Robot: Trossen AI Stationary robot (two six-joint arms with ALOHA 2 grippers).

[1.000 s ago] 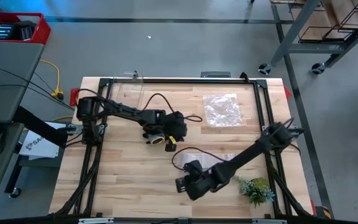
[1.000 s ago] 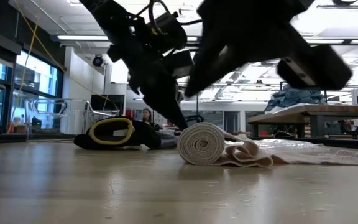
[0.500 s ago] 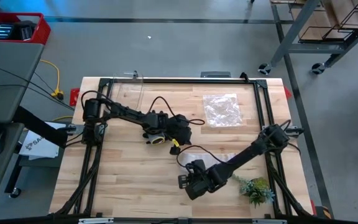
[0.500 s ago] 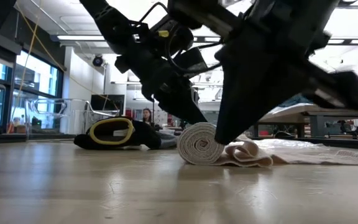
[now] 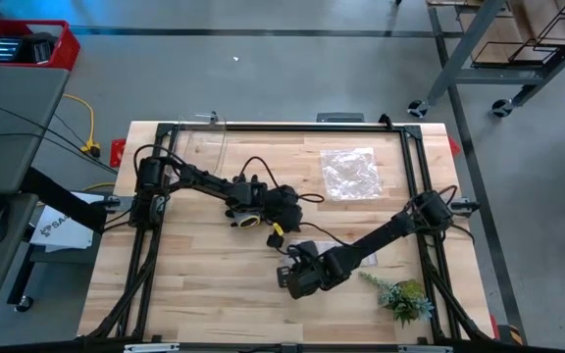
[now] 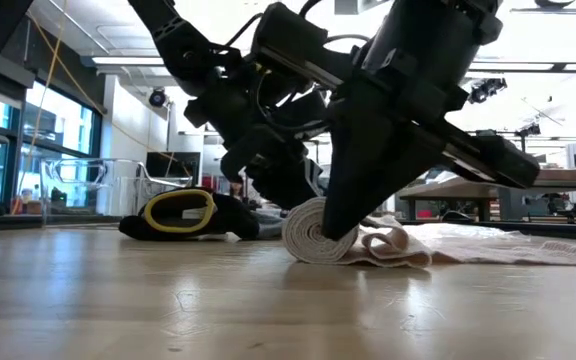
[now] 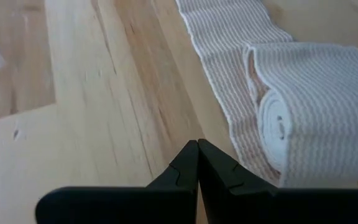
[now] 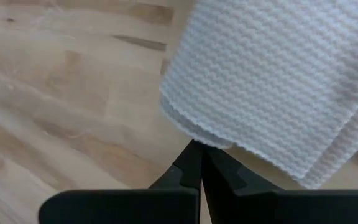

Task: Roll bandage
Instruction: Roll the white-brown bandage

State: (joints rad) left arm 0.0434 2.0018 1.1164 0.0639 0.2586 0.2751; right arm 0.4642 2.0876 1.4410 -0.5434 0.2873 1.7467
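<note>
Bandage (image 6: 320, 232) lies partly rolled near the middle of the wooden table (image 5: 194, 284), its roll on edge and a loose, rumpled tail trailing off to the right. At left, a black-and-yellow glove (image 6: 190, 214) rests on the wood. The left gripper (image 7: 197, 147) hovers just beside the roll, fingers pressed together on nothing. The right gripper (image 8: 199, 148), also pinched closed and empty, sits with its tips at the edge of the roll. Farther right, a clear plastic bag (image 5: 349, 173) and a small green plant (image 5: 403, 298) lie apart.
</note>
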